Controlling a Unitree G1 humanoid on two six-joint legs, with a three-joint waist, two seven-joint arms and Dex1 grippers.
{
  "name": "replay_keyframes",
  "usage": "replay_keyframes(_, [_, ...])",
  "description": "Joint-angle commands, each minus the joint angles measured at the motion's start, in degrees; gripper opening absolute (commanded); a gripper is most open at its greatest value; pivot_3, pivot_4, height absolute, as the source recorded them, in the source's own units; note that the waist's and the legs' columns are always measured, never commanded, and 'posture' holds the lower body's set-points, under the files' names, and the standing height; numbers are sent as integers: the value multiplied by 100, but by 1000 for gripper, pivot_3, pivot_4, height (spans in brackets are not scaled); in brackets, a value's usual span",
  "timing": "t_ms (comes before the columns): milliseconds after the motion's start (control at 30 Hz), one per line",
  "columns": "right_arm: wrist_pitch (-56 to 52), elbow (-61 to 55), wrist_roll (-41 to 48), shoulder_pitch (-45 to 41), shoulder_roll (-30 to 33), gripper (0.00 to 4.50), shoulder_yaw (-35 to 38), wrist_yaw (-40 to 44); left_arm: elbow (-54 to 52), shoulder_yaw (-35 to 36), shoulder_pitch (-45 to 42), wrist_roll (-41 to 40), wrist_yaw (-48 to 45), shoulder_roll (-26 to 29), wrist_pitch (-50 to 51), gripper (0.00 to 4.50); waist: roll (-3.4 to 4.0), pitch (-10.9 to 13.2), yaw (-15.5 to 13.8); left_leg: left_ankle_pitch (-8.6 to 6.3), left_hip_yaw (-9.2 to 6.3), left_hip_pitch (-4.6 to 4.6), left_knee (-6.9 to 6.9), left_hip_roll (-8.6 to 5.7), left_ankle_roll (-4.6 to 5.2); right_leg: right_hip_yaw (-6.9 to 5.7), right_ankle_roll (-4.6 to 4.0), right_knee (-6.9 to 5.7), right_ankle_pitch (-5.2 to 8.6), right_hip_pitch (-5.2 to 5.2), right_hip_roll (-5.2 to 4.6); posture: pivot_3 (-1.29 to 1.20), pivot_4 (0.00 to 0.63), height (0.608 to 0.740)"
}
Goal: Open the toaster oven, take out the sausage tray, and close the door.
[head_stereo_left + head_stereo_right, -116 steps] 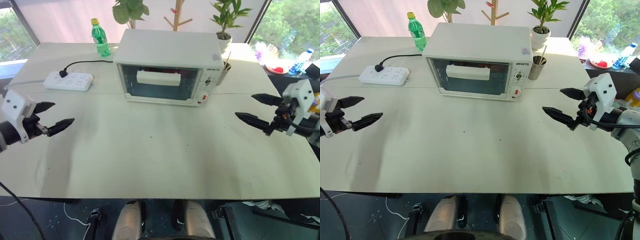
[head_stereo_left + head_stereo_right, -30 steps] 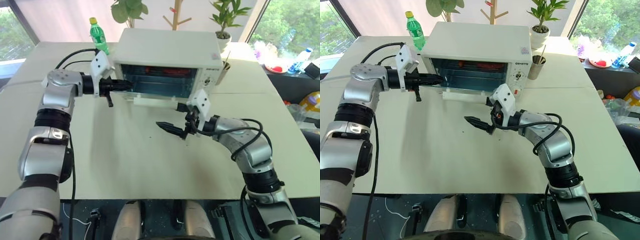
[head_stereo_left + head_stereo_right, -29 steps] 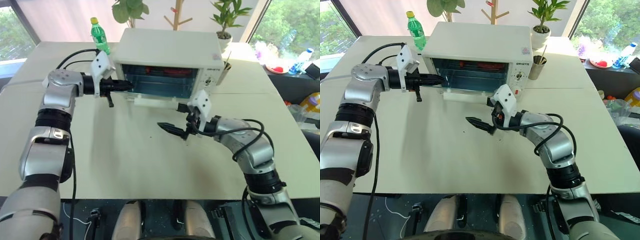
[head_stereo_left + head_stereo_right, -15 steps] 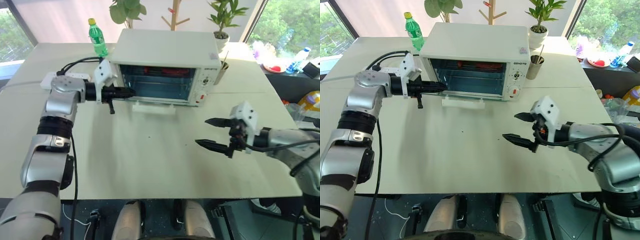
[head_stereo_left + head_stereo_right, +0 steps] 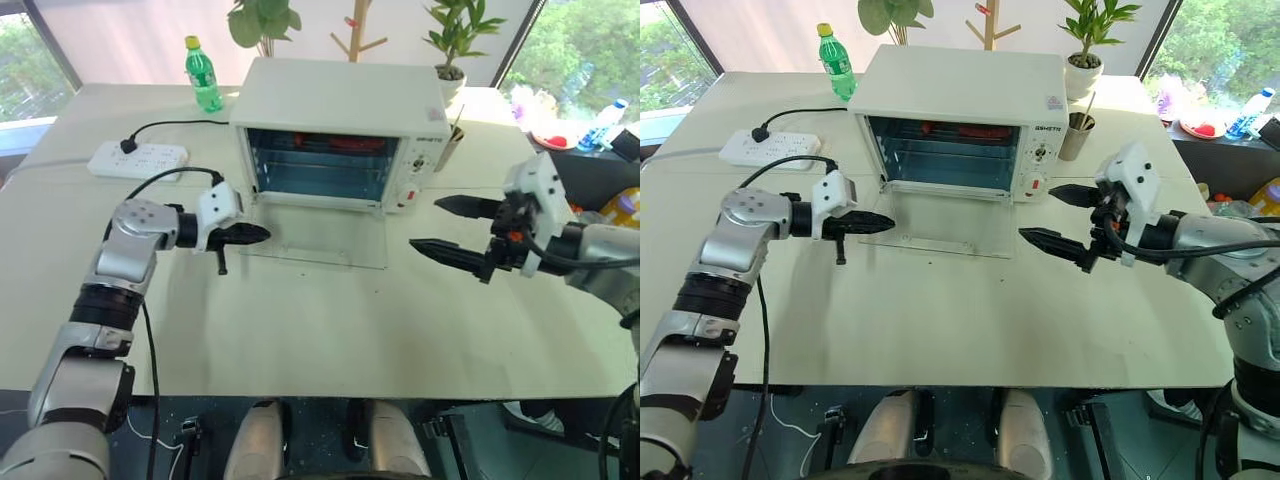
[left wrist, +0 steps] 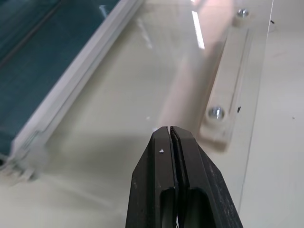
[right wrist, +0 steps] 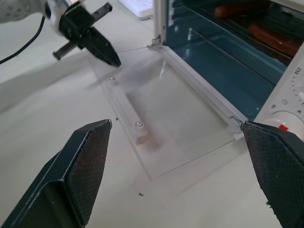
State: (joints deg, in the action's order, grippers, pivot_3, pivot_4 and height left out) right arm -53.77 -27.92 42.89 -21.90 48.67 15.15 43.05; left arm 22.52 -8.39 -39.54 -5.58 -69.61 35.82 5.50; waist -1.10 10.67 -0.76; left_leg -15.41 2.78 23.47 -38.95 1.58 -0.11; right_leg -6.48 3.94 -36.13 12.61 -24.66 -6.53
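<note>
The white toaster oven (image 5: 340, 95) stands at the back of the table. Its glass door (image 5: 315, 240) lies swung down flat on the tabletop, with the bar handle (image 6: 228, 85) under its front edge. High inside the oven sits the sausage tray (image 5: 948, 131), mostly in shadow, with reddish sausages (image 7: 273, 38) on it. My left gripper (image 5: 262, 235) is shut with nothing in it. Its tip hovers just over the door's left front corner. My right gripper (image 5: 427, 224) is wide open and empty, in the air to the right of the door, in front of the knobs (image 5: 414, 165).
A white power strip (image 5: 137, 158) with a black cable lies at the back left. A green bottle (image 5: 205, 75) stands behind it. A metal cup (image 5: 1074, 135) stands right of the oven, with potted plants behind. Bare tabletop (image 5: 320, 320) stretches in front of the door.
The door has swung from partly open down to flat. My left gripper sank and drew back toward me, still shut. My right gripper moved from the table's middle off to the right and up.
</note>
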Motion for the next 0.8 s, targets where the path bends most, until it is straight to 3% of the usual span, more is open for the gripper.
replay_keyframes(33, [190, 77, -112, -243, -38, 4500, -79, -156, -115, 8, 55, 70, 143, 41, 15, 37, 0, 0, 15, 0, 2, 0, -1, 1, 0, 0, 0, 0, 0, -1, 1, 0, 150, 717])
replay_keyframes(133, [398, 354, -401, -562, -263, 4500, -437, -375, -305, 31, 295, 58, 187, 149, 124, 864, 3, -2, 25, 0, 3, -4, 0, 2, 1, 0, 0, -3, 0, -1, 5, 0, 150, 717])
replay_keyframes(233, [608, 564, -725, -847, -450, 4500, -804, -494, -592, 205, 415, -119, 158, 280, 370, 2393, 4, -2, 26, 0, 4, -5, -1, 5, 1, 0, 0, -5, 0, -1, 5, 0, 150, 717])
replay_keyframes(367, [937, 882, -1261, -1271, -769, 4500, -1405, -632, -1303, 816, 357, -1018, 205, 394, 1712, 4475, 3, -1, 17, 0, 3, -2, -3, 7, 1, 0, 0, -5, 0, -1, 5, 0, 150, 717])
replay_keyframes(533, [1539, 1463, -2110, -1861, -1403, 4500, -2216, -859, -2088, 1615, 85, -2111, 634, 431, 3291, 4475, 3, 0, 15, 0, -2, 1, -5, 7, 0, 0, 0, -6, 0, -2, 6, 0, 150, 717])
replay_keyframes(800, [3715, 3766, -4036, -2879, -2463, 4500, -3360, -1343, -2587, 1737, 124, -2423, 1184, 481, 3866, 4475, 4, 0, 75, 2, -2, -1, -4, -5, -3, 0, 0, -11, 0, -2, 8, 0, 150, 717])
